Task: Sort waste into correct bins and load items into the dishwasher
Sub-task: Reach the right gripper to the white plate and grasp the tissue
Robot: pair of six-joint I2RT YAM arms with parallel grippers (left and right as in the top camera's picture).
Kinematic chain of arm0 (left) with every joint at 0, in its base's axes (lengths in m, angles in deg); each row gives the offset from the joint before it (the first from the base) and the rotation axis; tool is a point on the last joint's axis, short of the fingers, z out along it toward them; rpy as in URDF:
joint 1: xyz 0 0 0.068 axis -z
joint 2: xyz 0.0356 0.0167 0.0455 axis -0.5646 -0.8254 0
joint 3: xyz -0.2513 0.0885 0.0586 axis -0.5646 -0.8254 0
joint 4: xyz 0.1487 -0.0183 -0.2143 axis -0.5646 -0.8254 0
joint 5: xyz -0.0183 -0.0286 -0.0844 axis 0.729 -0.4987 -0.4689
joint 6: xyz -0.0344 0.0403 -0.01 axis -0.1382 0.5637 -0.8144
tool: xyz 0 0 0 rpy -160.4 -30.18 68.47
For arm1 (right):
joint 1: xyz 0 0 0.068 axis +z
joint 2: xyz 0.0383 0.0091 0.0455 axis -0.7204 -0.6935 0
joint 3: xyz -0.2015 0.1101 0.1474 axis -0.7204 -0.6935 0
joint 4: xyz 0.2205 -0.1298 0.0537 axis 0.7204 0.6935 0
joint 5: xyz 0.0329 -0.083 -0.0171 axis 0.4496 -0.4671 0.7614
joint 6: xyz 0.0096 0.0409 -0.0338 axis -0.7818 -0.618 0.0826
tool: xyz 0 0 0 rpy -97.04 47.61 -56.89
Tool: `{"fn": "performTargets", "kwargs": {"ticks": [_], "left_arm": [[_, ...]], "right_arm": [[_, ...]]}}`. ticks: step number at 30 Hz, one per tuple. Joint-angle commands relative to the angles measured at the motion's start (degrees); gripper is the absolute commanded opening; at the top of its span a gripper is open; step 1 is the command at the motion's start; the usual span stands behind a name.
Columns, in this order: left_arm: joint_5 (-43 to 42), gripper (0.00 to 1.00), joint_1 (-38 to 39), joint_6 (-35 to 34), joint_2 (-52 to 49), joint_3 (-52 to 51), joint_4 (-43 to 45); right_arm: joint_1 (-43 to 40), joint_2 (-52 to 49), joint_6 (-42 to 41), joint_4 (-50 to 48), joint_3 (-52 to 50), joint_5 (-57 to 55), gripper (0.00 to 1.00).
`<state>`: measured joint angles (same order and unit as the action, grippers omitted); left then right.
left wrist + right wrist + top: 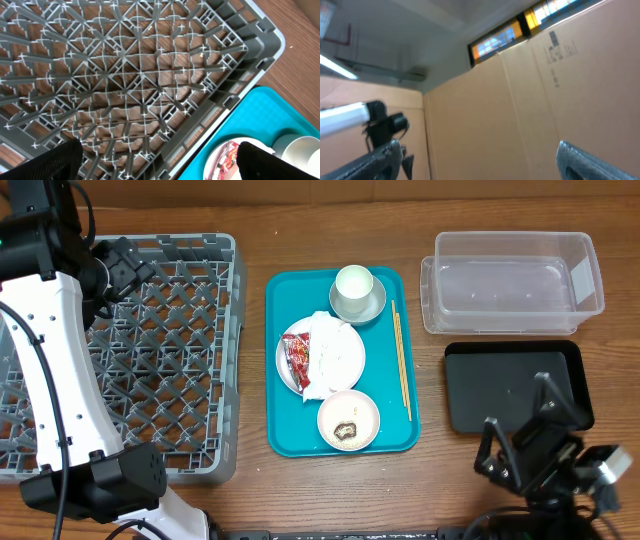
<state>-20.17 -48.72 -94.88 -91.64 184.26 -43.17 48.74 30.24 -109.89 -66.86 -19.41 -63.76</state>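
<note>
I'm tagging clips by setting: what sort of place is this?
Probably a lab mock-up of a dish-clearing station, not a real kitchen: a grey dish rack, a teal tray of used crockery and a clear tub sit on a wooden table, and a cardboard wall stands nearby.

— What does the left arm (62, 365) look like?
— White shell, black joint housings (112, 476), thin black cables (52, 405) alongside.
— And the right arm (545, 455)?
— Black at the gripper and wrist, grainy dark fingers (600, 162), perhaps a silver cylinder (610, 465) by its wrist.
</note>
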Motion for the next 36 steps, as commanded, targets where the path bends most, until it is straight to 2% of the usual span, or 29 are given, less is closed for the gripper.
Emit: {"fn": "performTargets", "kwargs": {"ticks": [1,2,4,5,8,12,17,23,25,26,28,32,36], "left_arm": [[0.17,1.0,0.11,-1.03,-0.15,0.09,-0.11],[0.17,1.0,0.11,-1.03,-0.15,0.09,-0.11],[0.17,1.0,0.11,-1.03,-0.15,0.09,-0.11],[0.17,1.0,0.13,-1.03,-0.15,0.09,-0.11],[0.17,1.0,0.11,-1.03,-0.15,0.09,-0.11],[0.17,1.0,0.11,-1.03,-0.15,0.09,-0.11],[0.17,1.0,0.13,-1.03,-0.15,0.09,-0.11],[0.2,1.0,0.11,-1.03,-0.15,0.09,-0.11],[0.2,1.0,0.11,-1.03,-0.15,0.09,-0.11],[0.17,1.0,0.13,-1.03,-0.15,0.09,-0.11],[0.17,1.0,0.11,-1.03,-0.15,0.09,-0.11],[0.17,1.0,0.11,-1.03,-0.15,0.09,-0.11],[0.17,1.0,0.13,-1.03,-0.15,0.09,-0.11]], "right_arm": [[-0.07,-8.98,9.92,14.14,18.75,3.48,1.0],[-0.07,-14.99,14.69,24.35,27.52,6.05,1.0],[-0.04,-23.56,19.06,38.21,39.12,8.92,1.0],[-0.04,-30.4,20.61,48.74,47.95,10.1,1.0],[0.52,-47.67,22.27,70.77,67.32,10.32,1.0],[8.79,-63.87,23.04,83.71,78.4,6.23,1.0],[23.63,-77.79,22.8,85.15,79.06,3.39,1.0],[27.02,-92.78,15.06,82.64,79.06,9.55,1.0],[27.02,-96.28,13.49,81.77,79.06,8.57,0.53],[27.02,-98.47,7.69,81.2,79.03,5.81,0.45],[27.45,-102.01,-2.45,80.37,78.82,1.16,0.52],[29.14,-109.02,-18.01,80.04,78.82,-8.44,0.52],[30.03,-114.49,-22.23,76.3,78.82,-10.6,0.52]]}}
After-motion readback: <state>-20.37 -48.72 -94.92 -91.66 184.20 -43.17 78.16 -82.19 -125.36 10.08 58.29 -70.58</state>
